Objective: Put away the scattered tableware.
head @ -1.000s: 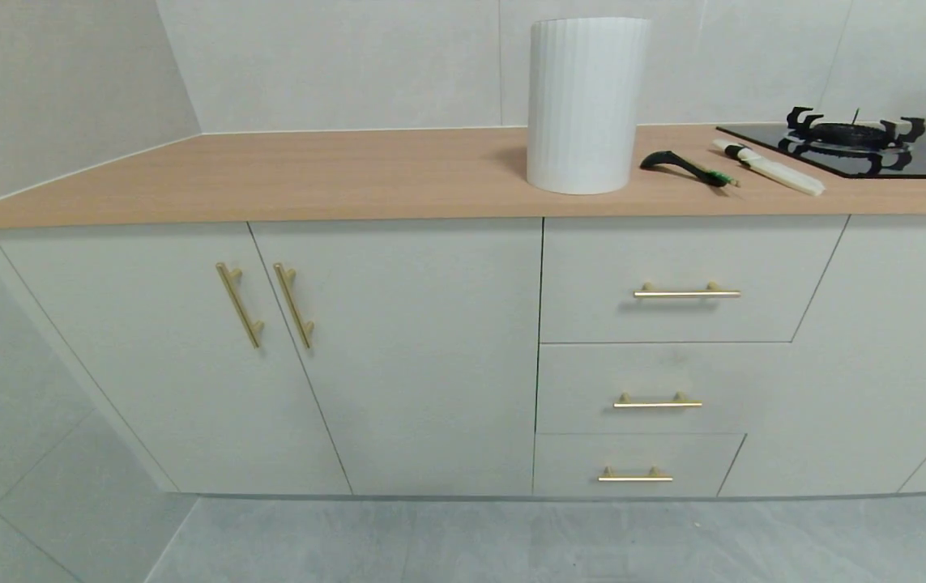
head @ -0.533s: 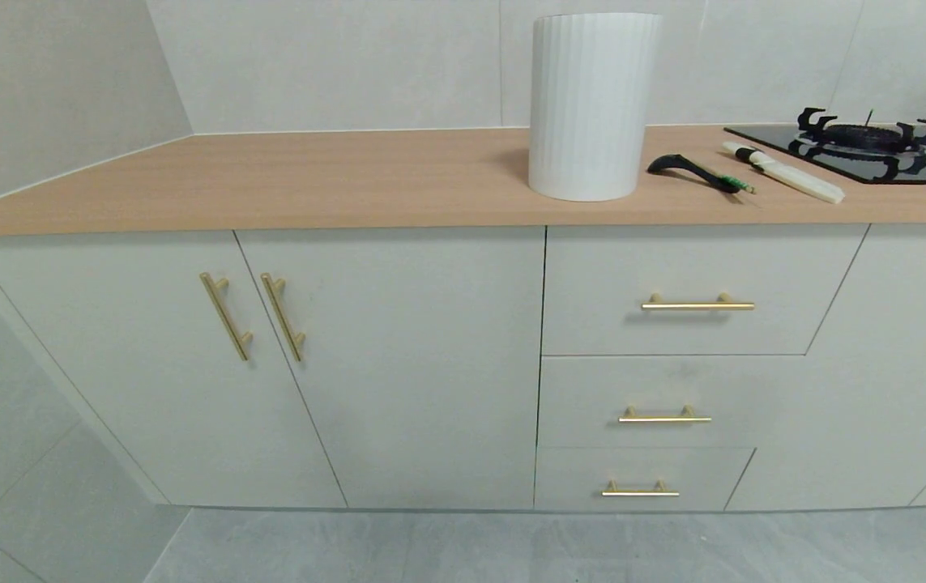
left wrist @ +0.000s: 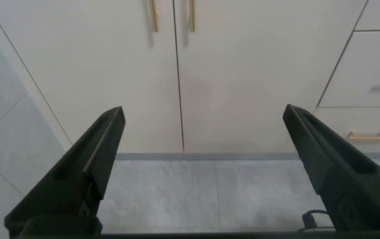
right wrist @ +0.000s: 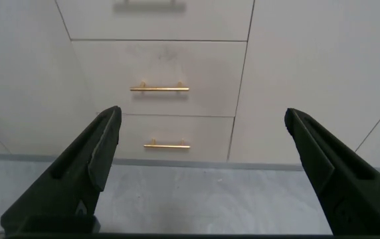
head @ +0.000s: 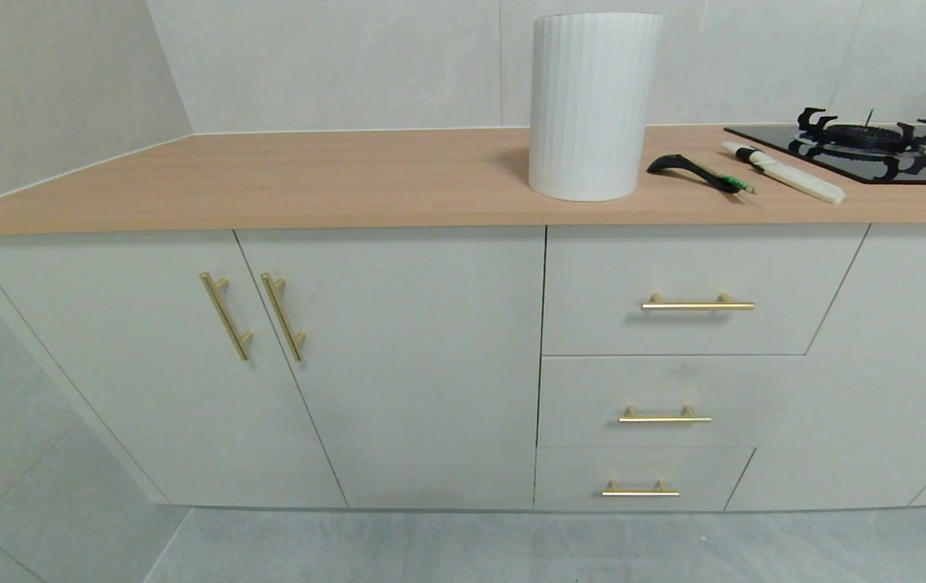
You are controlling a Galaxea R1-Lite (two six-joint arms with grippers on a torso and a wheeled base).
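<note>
A: Kitchen, head view first: wooden table (head: 309, 178) over pale cabinets, white ribbed canister (head: 592, 105) upright on it. Tableware?
B: Two pieces, both lying flat on the table to the right of the canister. The black-handled utensil (head: 697, 172) is nearest it. The white utensil (head: 787, 172) with a black band is further right, between that one and the hob (head: 868, 146). Near each other, apart as far as I can tell.
A: Progress?
B: Nothing put away, I'd say. Both pieces lie loose and neither is gripped. Whole job left: pick up each one and stow it, in the canister or a drawer, my guess.
A: Counts?
B: One canister, two utensils. Three shut drawers (head: 673, 267) stacked below the canister, two doors (head: 398, 364) left of them, five gold handles (head: 697, 305).
A: Left wrist view?
B: Left hand (left wrist: 203, 119) released, fingers spread wide, nothing between them. Low in front of the doors, well below the canister.
A: Right wrist view?
B: Right hand (right wrist: 203, 114) also released and empty. It faces the lower drawers under the canister, floor (right wrist: 190, 199) beneath.
</note>
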